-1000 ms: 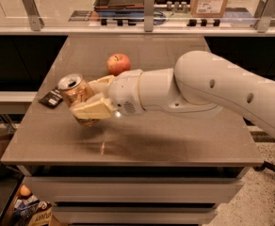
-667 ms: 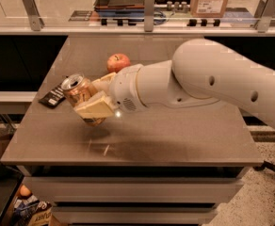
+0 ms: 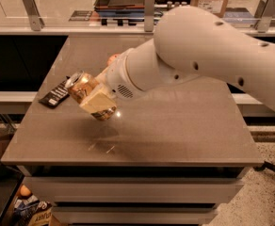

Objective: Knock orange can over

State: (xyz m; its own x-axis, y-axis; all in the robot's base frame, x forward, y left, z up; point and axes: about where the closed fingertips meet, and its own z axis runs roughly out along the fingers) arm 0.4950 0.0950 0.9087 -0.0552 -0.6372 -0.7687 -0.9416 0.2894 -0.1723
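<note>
The gripper (image 3: 94,95) hides part of the orange can (image 3: 77,84).

Grey counter (image 3: 184,126), metal posts (image 3: 149,4) beyond its far edge, speckled floor (image 3: 264,192) by its front right corner, gripper (image 3: 94,100) near its left edge.

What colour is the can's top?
Silver, camera view, on the slim peach-orange drink can; the gripper is holding it.
</note>
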